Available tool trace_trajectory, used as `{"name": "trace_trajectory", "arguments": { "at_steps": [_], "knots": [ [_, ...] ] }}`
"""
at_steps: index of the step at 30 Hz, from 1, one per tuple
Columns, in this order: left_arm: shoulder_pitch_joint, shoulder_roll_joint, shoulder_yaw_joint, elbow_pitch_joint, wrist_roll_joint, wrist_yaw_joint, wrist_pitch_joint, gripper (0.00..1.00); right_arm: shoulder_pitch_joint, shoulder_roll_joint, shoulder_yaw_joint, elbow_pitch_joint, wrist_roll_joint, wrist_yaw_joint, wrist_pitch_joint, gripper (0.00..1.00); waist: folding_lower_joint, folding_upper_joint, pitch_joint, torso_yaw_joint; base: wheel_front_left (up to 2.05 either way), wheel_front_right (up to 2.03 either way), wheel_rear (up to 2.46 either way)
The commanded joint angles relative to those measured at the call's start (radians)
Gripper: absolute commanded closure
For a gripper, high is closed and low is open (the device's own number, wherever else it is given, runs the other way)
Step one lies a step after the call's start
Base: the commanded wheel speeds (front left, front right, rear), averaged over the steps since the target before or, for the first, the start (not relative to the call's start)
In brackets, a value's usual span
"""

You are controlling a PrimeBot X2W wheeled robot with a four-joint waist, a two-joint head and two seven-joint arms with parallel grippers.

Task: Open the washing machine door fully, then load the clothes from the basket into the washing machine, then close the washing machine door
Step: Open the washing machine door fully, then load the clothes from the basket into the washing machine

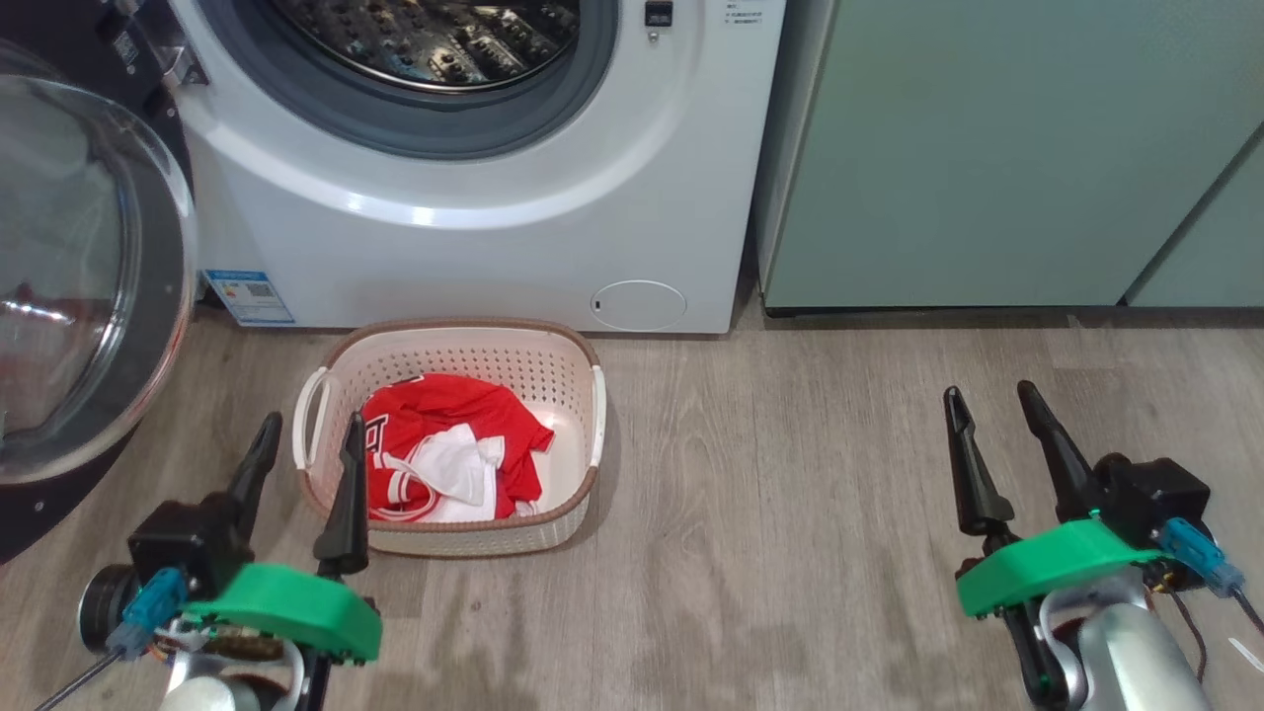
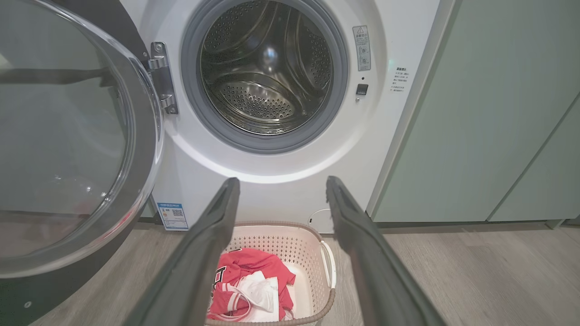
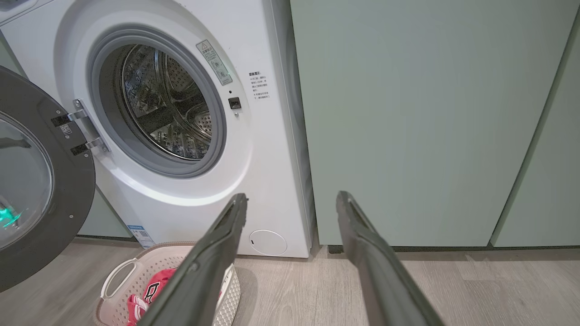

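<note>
Left gripper (image 1: 314, 423) spread, empty, basket (image 1: 449, 326) of clothes (image 1: 444, 415) lay just ahead of it, washing machine door (image 1: 89, 276) stood open on its left, right gripper (image 1: 989, 391) likewise spread

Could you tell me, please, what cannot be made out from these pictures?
- Door: cut off by the left edge in every view; its handle side is unseen.
- Clothes: bundled in the basket, piece count unclear; in the right wrist view a finger of the right gripper hides most.
- Washer: top cut off by the upper edge in every view.
- Blue sticker: print too small to read.
</note>
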Motion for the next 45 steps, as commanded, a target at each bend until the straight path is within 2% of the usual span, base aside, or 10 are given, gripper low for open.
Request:
{"name": "trace_trajectory", "arguments": {
  "at_steps": [1,34,45],
  "knots": [
    [-0.029,0.003,0.031,-0.044,0.009,0.009,-0.001,0.00,-0.017,0.002,0.024,-0.040,0.005,0.000,-0.009,0.00,0.0000,-0.0001,0.002,-0.005,0.00,0.00,0.00],
    [-0.036,0.019,0.012,-0.023,-0.003,0.042,0.018,0.00,-0.017,0.002,0.031,-0.037,0.016,0.000,-0.009,0.00,0.0000,-0.0001,-0.007,-0.018,0.00,0.00,0.00],
    [-0.038,0.028,0.003,-0.031,-0.005,0.047,0.019,0.00,-0.020,0.002,0.033,-0.041,0.022,0.000,-0.009,0.00,0.0000,-0.0001,0.001,-0.019,1.16,-1.16,0.00]
  ]
}}
